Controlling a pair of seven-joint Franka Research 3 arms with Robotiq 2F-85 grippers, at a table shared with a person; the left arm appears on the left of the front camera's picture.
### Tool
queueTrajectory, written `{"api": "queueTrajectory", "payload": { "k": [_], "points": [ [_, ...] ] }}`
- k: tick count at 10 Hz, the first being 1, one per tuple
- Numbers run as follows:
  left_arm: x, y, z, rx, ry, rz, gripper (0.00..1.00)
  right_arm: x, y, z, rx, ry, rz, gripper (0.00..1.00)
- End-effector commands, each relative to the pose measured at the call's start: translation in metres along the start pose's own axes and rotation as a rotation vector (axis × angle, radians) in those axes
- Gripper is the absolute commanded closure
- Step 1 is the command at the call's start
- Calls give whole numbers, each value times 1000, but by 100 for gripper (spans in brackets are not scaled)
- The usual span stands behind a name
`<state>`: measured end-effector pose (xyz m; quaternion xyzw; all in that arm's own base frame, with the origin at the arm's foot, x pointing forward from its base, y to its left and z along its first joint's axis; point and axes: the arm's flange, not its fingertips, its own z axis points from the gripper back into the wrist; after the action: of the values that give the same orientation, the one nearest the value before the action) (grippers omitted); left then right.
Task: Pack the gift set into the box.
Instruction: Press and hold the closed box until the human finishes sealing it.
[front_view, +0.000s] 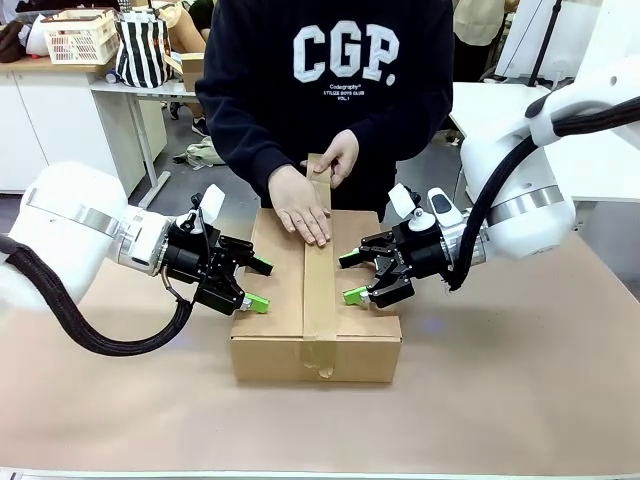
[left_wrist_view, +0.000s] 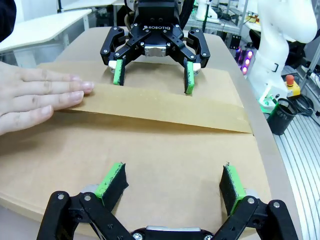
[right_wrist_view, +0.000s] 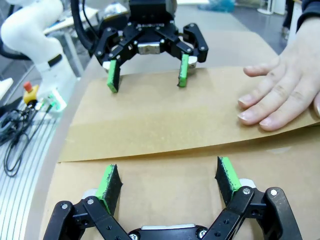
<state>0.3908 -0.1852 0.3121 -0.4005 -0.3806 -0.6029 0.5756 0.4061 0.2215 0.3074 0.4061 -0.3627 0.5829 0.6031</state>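
While the closed flaps hide whatever lies inside, one box (front_view: 315, 300) sits at the centre of the front view on the brown counter (front_view: 520, 400), its top shut and a single strip of brown tape (front_view: 319, 290) running along the middle seam and down the near face. Two hands of the person show above it: one hand (front_view: 300, 205) lies flat on the top just left of the tape, the other hand (front_view: 338, 157) holds the far end of the strip at the box's back edge; the person's head is cut off by the upper frame edge. Two end effectors flank the box. At the left of the frame, the left end effector (front_view: 254, 284) has its fingers spread apart at the box's left edge, clamped on nothing. At the right, the right end effector (front_view: 353, 277) also stands spread, over the right half of the top. Whether any green pad touches the cardboard is hard to make out.
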Motion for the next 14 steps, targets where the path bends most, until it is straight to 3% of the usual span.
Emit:
{"api": "queueTrajectory", "payload": {
  "k": [1, 14],
  "points": [
    [-3, -1, 0, -2, -2, 8, 0, -4, 1, -1, -3, 11, -3, 0],
    [-3, -1, 0, -2, -2, 8, 0, -4, 1, -1, -3, 11, -3, 0]
  ]
}}
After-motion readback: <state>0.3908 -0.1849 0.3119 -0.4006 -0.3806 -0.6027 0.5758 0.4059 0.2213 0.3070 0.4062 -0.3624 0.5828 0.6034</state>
